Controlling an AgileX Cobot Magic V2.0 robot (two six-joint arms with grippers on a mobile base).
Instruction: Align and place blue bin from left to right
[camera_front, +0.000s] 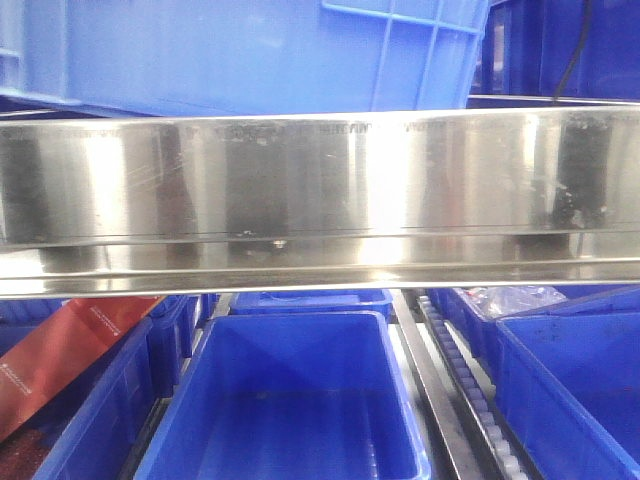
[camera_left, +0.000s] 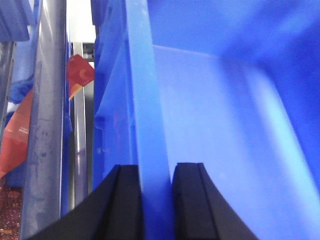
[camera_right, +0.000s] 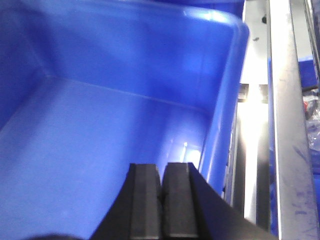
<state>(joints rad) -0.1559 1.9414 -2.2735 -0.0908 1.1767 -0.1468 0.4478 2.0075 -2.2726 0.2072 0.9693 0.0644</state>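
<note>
Your left gripper (camera_left: 157, 200) pinches the blue bin (camera_left: 210, 125) wall; right gripper (camera_right: 161, 200) jaws closed, empty; bin not placed yet.

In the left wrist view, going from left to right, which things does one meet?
Orange-red package → grey metal rail → blue bin wall, which the left pincer grips at the bottom → the bin's empty inside.

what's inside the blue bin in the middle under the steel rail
The bin looks empty: bare blue floor and walls, a few dark specks. The rail runs above its far end. The left gripper clamps the wall of another bin, above the rail; the right gripper is at that bin too, shut.
</note>
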